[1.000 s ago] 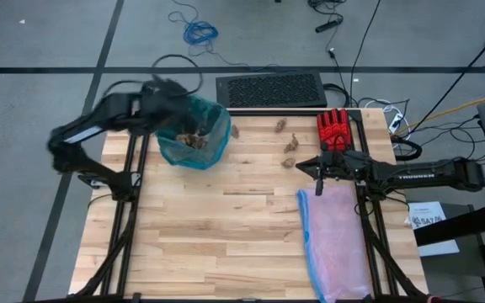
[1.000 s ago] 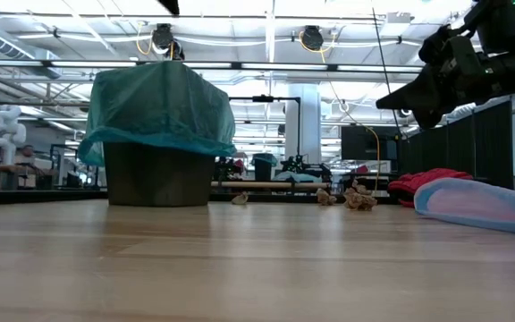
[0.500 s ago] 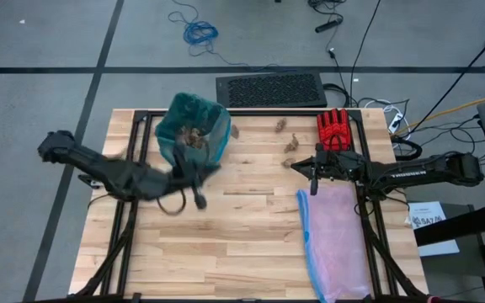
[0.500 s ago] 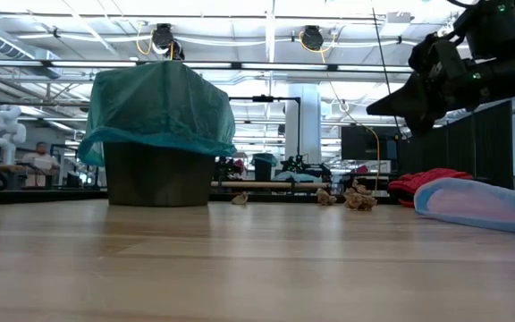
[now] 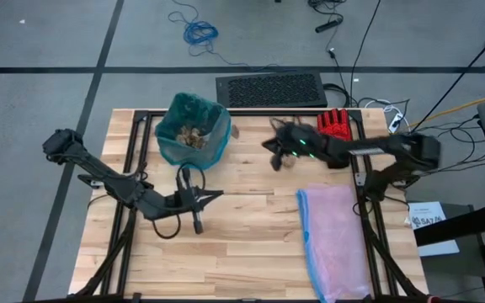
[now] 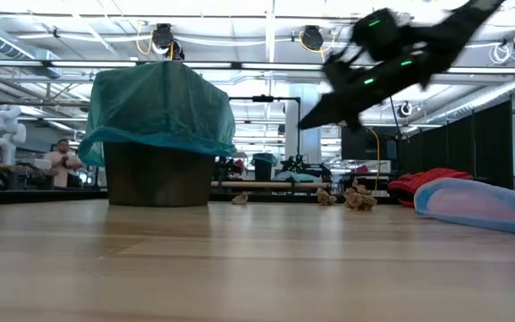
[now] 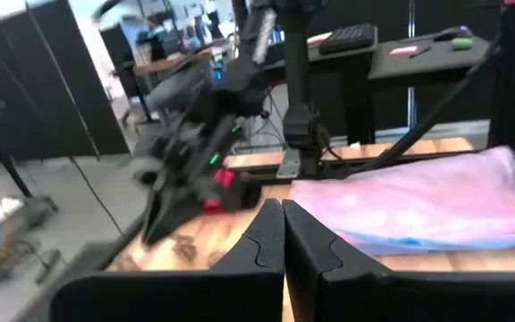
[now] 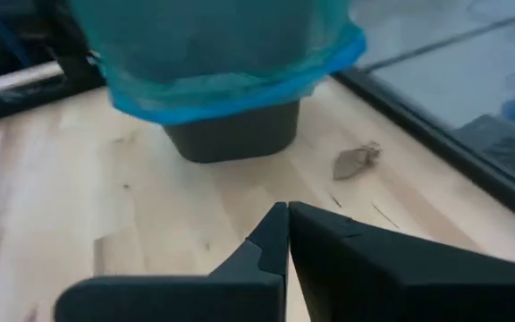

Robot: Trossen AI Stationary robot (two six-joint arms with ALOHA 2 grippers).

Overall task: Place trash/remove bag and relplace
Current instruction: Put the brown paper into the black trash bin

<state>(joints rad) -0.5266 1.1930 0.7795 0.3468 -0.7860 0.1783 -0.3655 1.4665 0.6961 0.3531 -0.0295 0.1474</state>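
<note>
Picking up trash: right pincer (image 5: pixel 274 153), closed and empty, above the loose wads (image 5: pixel 290 147).
Left pincer (image 5: pixel 197 199) waits closed mid-counter (image 5: pixel 251 244); next, I'd say, open and drop onto a wad for the bag (image 5: pixel 194 131).

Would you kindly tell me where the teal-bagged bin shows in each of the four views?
High view: bin at the table's far edge, left of centre.
Low view: bin left of centre, standing on the table.
Left wrist view: not in it.
Right wrist view: bin fills the upper middle, ahead of the right tool.
Shared landmark: the brown wad lying beside the bin.
</note>
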